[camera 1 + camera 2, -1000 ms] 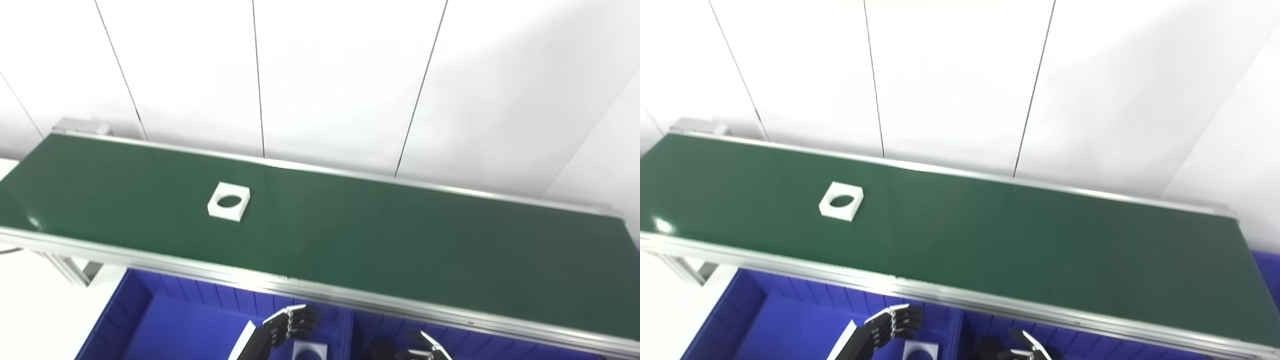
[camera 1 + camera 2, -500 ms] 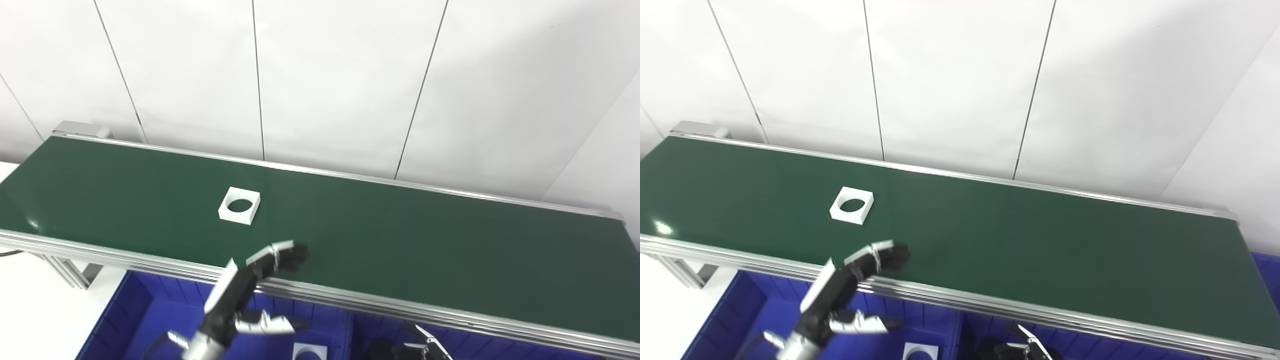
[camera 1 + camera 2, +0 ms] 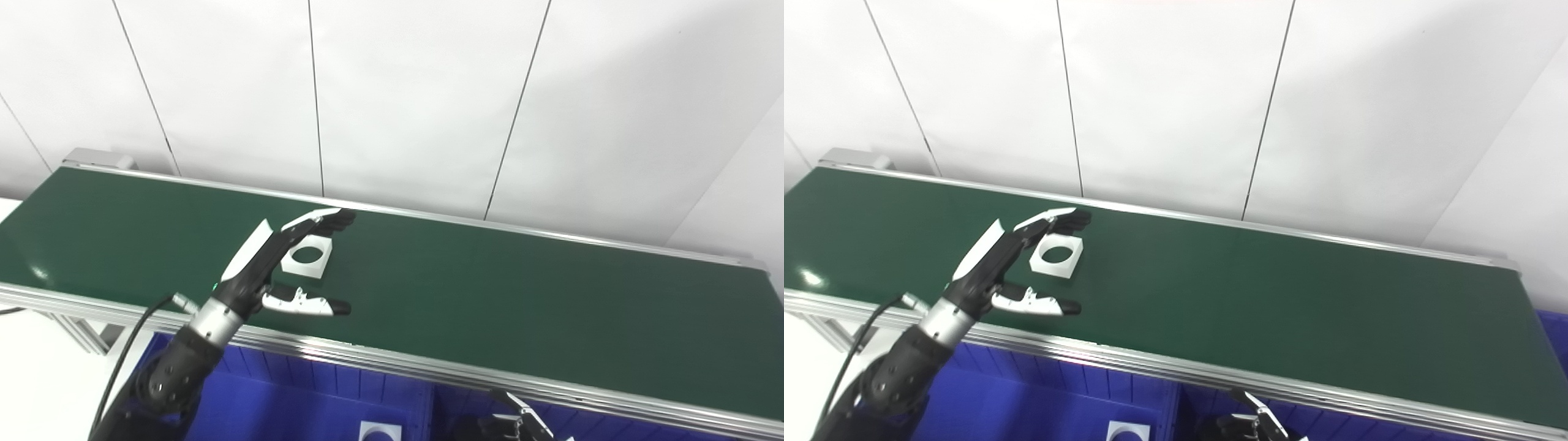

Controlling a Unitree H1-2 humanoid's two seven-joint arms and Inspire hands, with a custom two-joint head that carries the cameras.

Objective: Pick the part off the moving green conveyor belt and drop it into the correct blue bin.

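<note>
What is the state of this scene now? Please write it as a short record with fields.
belt: green conveyor belt, running left to right across the view
part: white square part with round hole, lying flat on the belt
left hand: left hand open, fingers above the part, thumb spread on its near side, no grasp yet
right hand: right hand low at the bottom edge, mostly cut off
bins: blue bin below the belt holds another white part

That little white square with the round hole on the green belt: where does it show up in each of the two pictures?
Left eye view: the white square part lies on the belt left of centre, between the open left hand's fingers and thumb.
Right eye view: the same part sits further left in the picture.
Shared landmark: the green conveyor belt under it.
</note>
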